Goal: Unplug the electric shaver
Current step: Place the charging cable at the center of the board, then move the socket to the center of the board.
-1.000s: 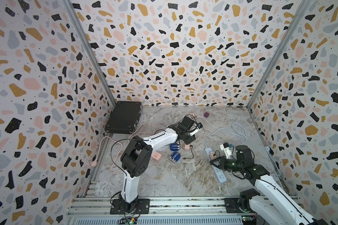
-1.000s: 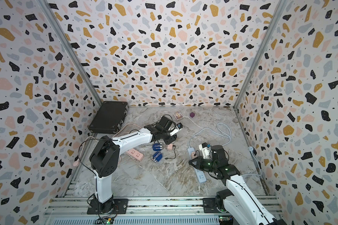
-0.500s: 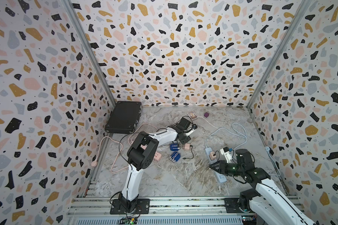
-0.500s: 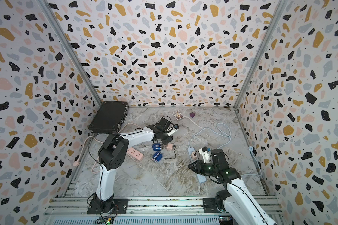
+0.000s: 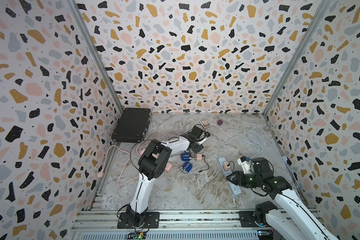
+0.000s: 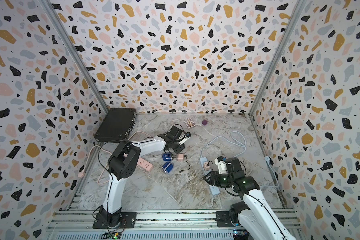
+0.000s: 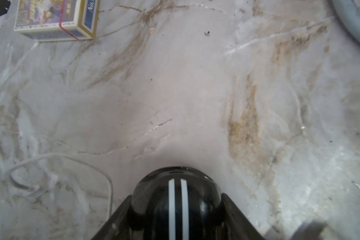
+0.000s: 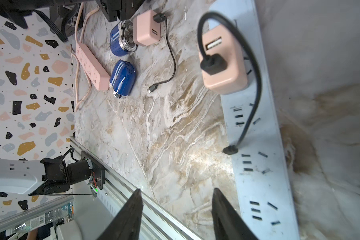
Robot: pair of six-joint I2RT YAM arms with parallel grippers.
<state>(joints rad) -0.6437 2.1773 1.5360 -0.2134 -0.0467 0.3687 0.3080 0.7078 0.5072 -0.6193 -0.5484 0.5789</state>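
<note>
A black electric shaver (image 7: 154, 199) with two white stripes sits between the jaws of my left gripper (image 7: 176, 195), whose fingers are opening at both its sides just above the marble floor. A pink charger (image 8: 222, 62) is plugged into the pale blue power strip (image 8: 264, 187). Its black cable (image 8: 256, 93) loops round, and its free end (image 8: 230, 150) rests on the strip. My right gripper (image 8: 177, 190) hovers open beside the strip's near end with nothing between its fingers. Both top views show this gripper (image 5: 230, 178) (image 6: 207, 178) at the front right.
Two blue shavers (image 5: 186, 156) (image 5: 186, 166), a second pink charger (image 5: 198, 157) with a loose cable and a pink power strip (image 5: 167, 167) lie mid-floor. A black case (image 5: 132, 126), a card box (image 5: 204, 122) and a purple cube (image 5: 220, 122) are at the back. A grey cord (image 5: 256, 141) loops at the right.
My right gripper has gone from shut to open and drawn back a little toward the front. The left arm has lowered its gripper and its wrist has shifted slightly left.
</note>
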